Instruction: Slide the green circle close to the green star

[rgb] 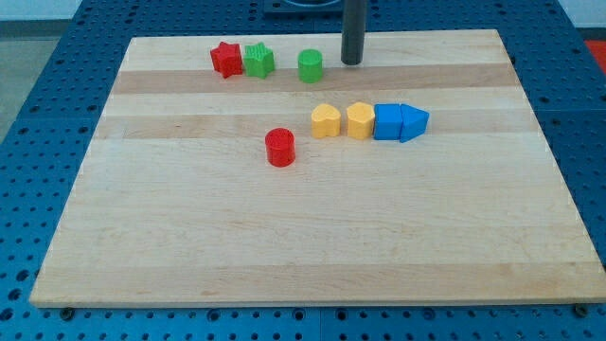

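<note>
The green circle (pixel 310 65) stands near the view's top, a short gap to the right of the green star (pixel 258 60). A red star (pixel 225 59) touches the green star on its left side. My tip (pixel 352 62) is on the board just to the right of the green circle, a small gap away and not touching it.
A red cylinder (pixel 280 147) stands near the board's middle. To its right runs a row: two yellow blocks (pixel 326 121) (pixel 360 120), a blue cube (pixel 388 122) and a blue triangular block (pixel 414 122). The wooden board (pixel 189 237) lies on a blue perforated table.
</note>
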Robot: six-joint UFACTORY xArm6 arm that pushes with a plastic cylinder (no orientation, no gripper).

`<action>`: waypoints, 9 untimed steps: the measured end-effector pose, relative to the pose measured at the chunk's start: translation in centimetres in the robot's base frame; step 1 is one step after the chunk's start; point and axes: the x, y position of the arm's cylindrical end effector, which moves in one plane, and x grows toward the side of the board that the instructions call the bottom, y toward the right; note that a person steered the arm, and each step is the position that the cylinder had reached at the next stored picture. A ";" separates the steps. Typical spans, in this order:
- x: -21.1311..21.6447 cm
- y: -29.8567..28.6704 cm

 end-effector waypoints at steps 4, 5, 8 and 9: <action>2.1 -3.1; 2.1 -4.3; 2.1 -6.6; 2.1 -6.8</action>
